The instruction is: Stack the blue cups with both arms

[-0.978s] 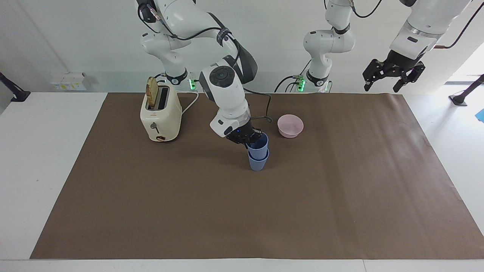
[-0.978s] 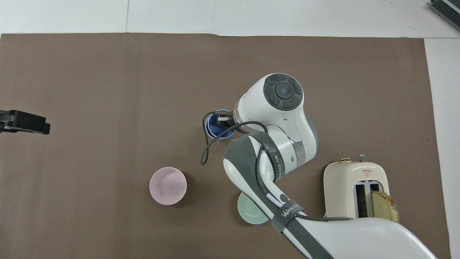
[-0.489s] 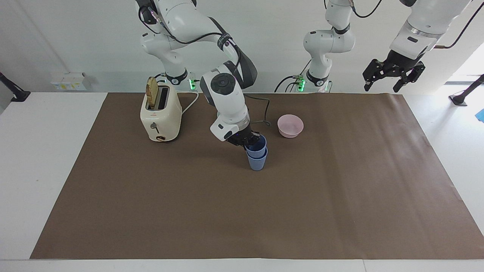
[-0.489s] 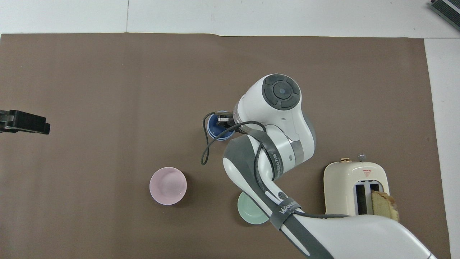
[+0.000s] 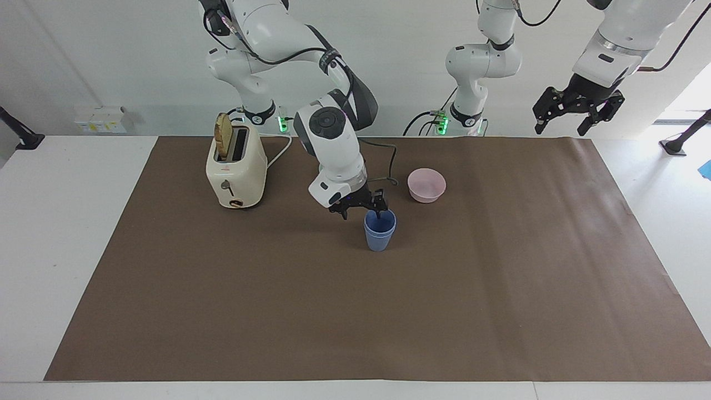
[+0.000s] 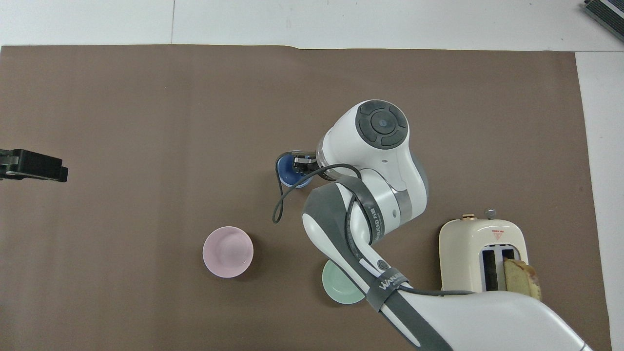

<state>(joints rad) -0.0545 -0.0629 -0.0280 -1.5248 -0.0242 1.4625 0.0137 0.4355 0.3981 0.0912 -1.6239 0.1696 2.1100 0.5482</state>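
Right claw (image 5: pixel 362 210): spread open, over the nested cups (image 5: pixel 380 233), so they sit freed.
Left claw (image 5: pixel 576 114): open, waiting aloft.

White room, white table under brown paper.

From my seat I see a plain white wall (image 5: pixel 111 61) along the robots' end of the white table (image 5: pixel 66 222), and a wide sheet of brown paper (image 5: pixel 355 311) covers most of the tabletop, its edges showing bare table on all sides but the robots'. Bright daylight spills in at the left arm's end (image 5: pixel 689 94), washing out that corner. A small white box (image 5: pixel 103 118) sits against the wall, and a black stand foot (image 5: pixel 675 145) rests on the table edge.
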